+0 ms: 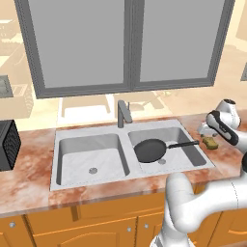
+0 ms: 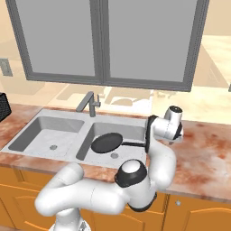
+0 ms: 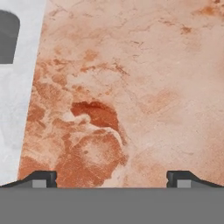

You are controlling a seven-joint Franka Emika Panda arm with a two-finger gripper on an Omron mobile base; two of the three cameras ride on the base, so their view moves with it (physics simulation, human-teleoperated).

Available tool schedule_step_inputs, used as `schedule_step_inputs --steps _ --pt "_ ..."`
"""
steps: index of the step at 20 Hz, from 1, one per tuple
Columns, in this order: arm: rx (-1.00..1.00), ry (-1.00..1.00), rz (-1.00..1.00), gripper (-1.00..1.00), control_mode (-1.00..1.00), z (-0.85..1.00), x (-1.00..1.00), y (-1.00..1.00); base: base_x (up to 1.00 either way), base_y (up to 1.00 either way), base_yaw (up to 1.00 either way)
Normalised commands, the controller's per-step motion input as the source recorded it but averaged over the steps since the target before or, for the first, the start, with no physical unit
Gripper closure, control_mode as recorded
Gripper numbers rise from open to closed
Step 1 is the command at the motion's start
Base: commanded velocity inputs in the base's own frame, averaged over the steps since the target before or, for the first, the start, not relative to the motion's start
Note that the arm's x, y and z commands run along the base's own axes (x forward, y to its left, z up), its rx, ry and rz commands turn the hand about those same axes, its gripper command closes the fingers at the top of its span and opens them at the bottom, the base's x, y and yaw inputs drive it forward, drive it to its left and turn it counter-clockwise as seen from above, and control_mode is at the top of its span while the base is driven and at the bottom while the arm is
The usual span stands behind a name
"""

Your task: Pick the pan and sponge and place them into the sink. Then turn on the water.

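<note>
The black pan (image 1: 150, 150) lies in the right basin of the grey double sink (image 1: 62, 144), its thin handle pointing right toward the rim. In the right base view the pan (image 2: 107, 142) sits in that same basin of the sink (image 2: 27, 124). The small yellow sponge (image 1: 210, 142) rests on the marble counter just right of the sink. My gripper (image 1: 206, 130) hovers just above and behind the sponge, apart from it. In the hand view my gripper (image 3: 111, 179) is open, with its fingertips (image 3: 43, 178) wide apart over bare counter and nothing between them.
The grey faucet (image 1: 123, 113) stands behind the divider between the basins. A black appliance (image 1: 7, 144) sits on the counter at far left. The sink rim (image 3: 19, 109) runs down the left of the hand view. A large window fills the wall behind.
</note>
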Motion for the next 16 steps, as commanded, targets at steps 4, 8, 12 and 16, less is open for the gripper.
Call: schedule_step_inputs --steps 4,8,12,16 --pt "0.02 0.00 0.00 -1.00 -1.00 0.00 -0.29 0.09 0.00 0.00 0.00" --pt "0.00 -0.01 0.00 -1.00 -1.00 -0.06 -0.44 -0.01 0.00 0.00 0.00" --pt "0.00 -0.05 0.00 -1.00 -1.00 -0.22 -0.34 -0.17 0.00 0.00 0.00" --pt "0.00 -0.01 0.00 -1.00 -1.00 -0.12 -0.16 -0.09 0.00 0.00 0.00"
